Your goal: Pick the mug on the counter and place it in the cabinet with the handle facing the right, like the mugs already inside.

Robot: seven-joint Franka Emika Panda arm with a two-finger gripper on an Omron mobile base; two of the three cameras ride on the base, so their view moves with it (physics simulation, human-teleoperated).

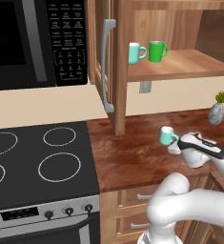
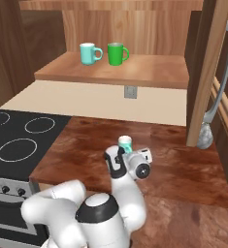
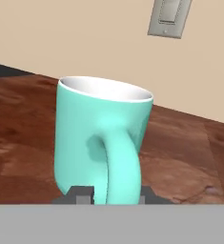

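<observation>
Gripping the handle [image 3: 119, 164] of the mug [image 3: 96, 128] at frame centre, end effector [image 3: 109, 194] closed narrowly around it, standing upright on desk [image 3: 18, 124], wall switch [image 3: 169, 18] upper right.

teal mug [image 3: 101, 138] upright on counter [image 1: 127, 157]

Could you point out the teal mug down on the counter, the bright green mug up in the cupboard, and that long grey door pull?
teal mug [image 3: 101, 138], hand view, on its side wall
bright green mug [image 1: 157, 51], left base view, on its body
grey door pull [image 1: 105, 64], left base view, midway along the bar
</observation>
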